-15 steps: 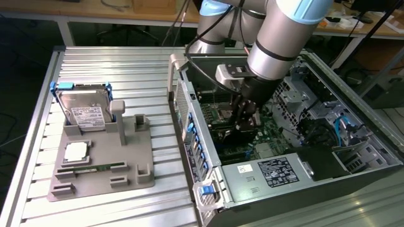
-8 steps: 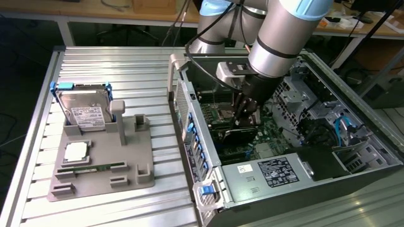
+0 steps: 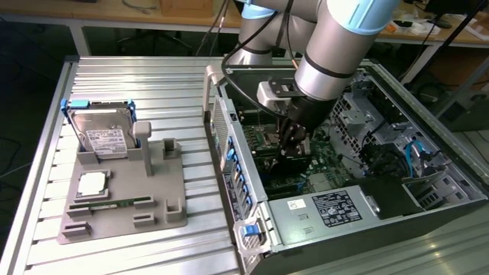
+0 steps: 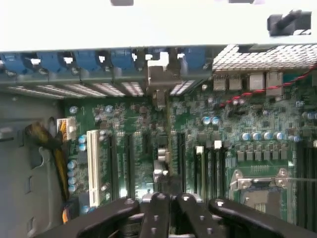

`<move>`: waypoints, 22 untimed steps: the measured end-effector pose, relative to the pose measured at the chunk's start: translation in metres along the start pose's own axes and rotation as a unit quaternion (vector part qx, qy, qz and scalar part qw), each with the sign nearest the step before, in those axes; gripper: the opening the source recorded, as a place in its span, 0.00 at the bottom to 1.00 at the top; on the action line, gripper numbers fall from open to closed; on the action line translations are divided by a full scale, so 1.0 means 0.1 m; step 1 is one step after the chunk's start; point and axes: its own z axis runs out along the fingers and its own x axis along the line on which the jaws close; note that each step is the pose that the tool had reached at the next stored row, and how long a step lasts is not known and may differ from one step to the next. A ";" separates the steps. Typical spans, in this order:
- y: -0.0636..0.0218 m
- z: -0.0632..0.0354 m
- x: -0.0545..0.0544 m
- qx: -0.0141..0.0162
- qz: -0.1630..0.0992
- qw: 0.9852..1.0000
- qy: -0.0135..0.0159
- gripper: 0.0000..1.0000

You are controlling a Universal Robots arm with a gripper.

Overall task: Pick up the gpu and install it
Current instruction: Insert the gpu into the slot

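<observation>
A green motherboard point(image 4: 148, 148) studded with blue-topped capacitors carries one white expansion slot point(image 4: 93, 166) among black ones. Blue retention clips point(image 4: 74, 60) line the grey computer case point(image 3: 321, 215), which bears a black-and-white label point(image 3: 338, 207). The silver hard drive point(image 3: 102, 134) has blue rails and stands in a grey holder point(image 3: 122, 220). The black gripper point(image 4: 171, 210) hangs from a silver arm point(image 3: 336, 46) with light-blue joint caps.

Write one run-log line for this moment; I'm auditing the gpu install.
gripper: inside computer case | jaws: shut, above gpu | gpu: on edge over motherboard | grip: unclear
</observation>
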 end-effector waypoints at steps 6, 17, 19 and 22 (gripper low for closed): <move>0.004 -0.078 0.00 0.000 0.000 1.000 -0.001 0.11; 0.076 -0.187 0.00 0.001 0.001 1.000 -0.001 0.11; 0.115 -0.186 0.00 0.001 0.001 1.000 -0.001 0.11; 0.173 -0.183 0.00 0.002 0.001 1.000 -0.001 0.11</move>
